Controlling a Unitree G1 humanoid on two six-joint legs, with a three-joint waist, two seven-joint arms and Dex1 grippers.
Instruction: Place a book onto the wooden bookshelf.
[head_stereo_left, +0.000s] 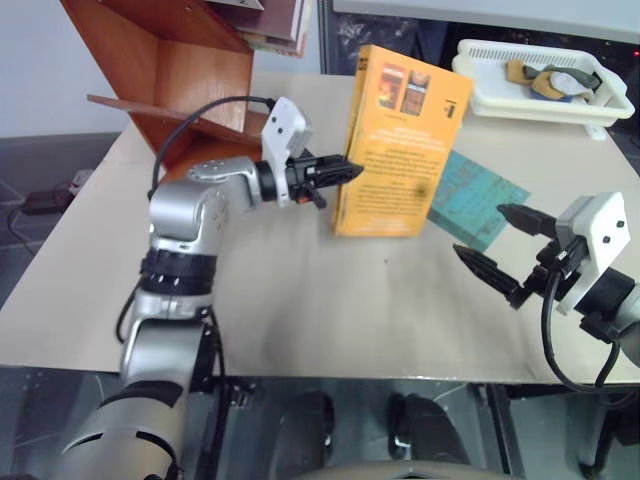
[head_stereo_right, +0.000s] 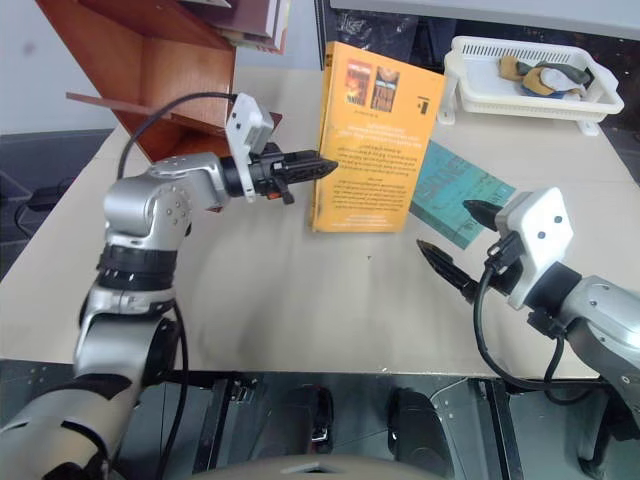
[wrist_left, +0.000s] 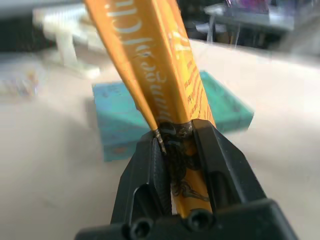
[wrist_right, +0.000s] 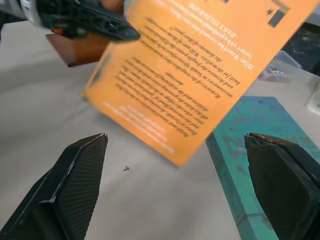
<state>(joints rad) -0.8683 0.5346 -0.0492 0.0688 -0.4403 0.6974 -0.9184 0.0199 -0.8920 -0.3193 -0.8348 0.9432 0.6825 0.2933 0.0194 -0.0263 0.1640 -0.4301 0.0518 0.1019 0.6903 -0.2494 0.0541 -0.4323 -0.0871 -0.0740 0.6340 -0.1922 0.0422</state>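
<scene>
Left gripper (head_stereo_left: 345, 172) is clamping the orange-yellow book (head_stereo_left: 400, 140) by its spine edge, holding it upright above the table (head_stereo_left: 300, 300), beside the teal-green book (head_stereo_left: 478, 198). Right gripper (head_stereo_left: 497, 245) is hanging wide, empty. Risk: a one-edge pinch is letting the book pivot or slip before reaching the wooden bookshelf (head_stereo_left: 170, 70), or clipping a slanted board.

We see the left gripper (head_stereo_left: 345, 173) clamped on the spine edge of the book (head_stereo_left: 400, 140), which stands upright above the table (head_stereo_left: 300, 290), cover text upside down. Behind it, the teal-green book (head_stereo_left: 478, 197) lies flat. Our right gripper (head_stereo_left: 495, 245) hangs near the table's right edge with its fingers spread wide, holding nothing. The wooden bookshelf (head_stereo_left: 170, 70) stands at the far left corner, and a white basket (head_stereo_left: 540, 95) sits at the far right.
</scene>
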